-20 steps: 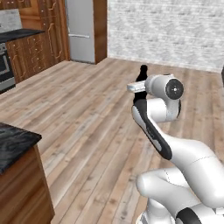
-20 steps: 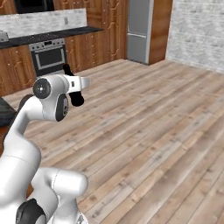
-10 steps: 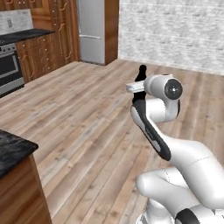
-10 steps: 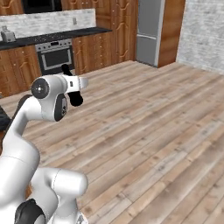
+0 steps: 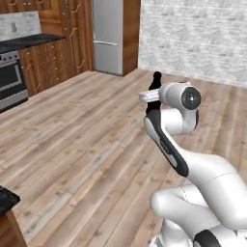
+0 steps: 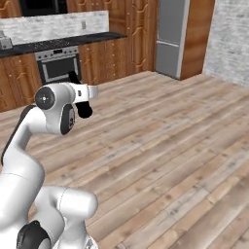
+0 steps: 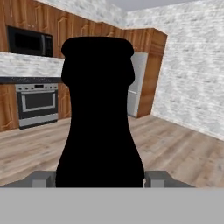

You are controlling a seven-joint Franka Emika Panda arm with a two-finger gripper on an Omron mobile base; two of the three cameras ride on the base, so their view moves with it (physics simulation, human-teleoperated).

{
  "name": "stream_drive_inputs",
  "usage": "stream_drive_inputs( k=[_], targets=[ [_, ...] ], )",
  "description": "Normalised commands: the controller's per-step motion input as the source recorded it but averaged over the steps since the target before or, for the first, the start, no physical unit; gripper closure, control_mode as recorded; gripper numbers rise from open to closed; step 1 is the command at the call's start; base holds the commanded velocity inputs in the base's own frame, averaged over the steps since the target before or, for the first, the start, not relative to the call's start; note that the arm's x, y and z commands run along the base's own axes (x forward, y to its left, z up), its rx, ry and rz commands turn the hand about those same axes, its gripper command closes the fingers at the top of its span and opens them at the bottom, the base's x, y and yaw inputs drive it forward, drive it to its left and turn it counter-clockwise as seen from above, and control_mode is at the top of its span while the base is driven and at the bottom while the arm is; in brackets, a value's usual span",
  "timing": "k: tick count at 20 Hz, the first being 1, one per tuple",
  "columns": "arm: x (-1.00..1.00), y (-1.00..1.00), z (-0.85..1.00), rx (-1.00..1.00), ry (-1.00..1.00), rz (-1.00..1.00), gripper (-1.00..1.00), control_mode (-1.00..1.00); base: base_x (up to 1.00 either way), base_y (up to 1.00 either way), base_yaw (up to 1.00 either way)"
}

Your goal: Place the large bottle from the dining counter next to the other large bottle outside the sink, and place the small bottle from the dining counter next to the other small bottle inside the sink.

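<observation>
Base turned, fridge nearer; fingers pinching black narrow-necked bottle.

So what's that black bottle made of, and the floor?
The black bottle looks like dark glass, though it renders as a flat black shape with no shine, so that's a guess. The floor looks like wood: long brown planks with grain lines and a soft sheen.

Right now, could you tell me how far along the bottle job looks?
Partway, it seems. The hand is shut on the large black bottle, so the pickup looks done. In hand: carrying it over open wooden floor, with the oven and fridge ahead. Left: setting it down, then the small bottle.
</observation>
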Motion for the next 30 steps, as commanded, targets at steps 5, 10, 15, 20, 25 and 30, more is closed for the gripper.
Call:
stream_drive_inputs(
  k=[5, 10, 15, 20, 25, 30],
  targets=[
    [0.0, 0.0, 0.0, 0.0, 0.0, 0.0, 1.0, 1.0, 0.91, -0.14, 0.13],
    [0.0, 0.0, 0.0, 0.0, 0.0, 0.0, 1.0, 1.0, 0.81, -0.09, 0.15],
    [0.0, 0.0, 0.0, 0.0, 0.0, 0.0, 1.0, 1.0, 0.5, -0.05, 0.2],
    [0.0, 0.0, 0.0, 0.0, 0.0, 0.0, 1.0, 1.0, 0.23, -0.03, 0.24],
    [0.0, 0.0, 0.0, 0.0, 0.0, 0.0, 1.0, 1.0, 0.09, -0.04, 0.25],
    [0.0, 0.0, 0.0, 0.0, 0.0, 0.0, 1.0, 1.0, 0.03, -0.05, 0.25]
  ],
)
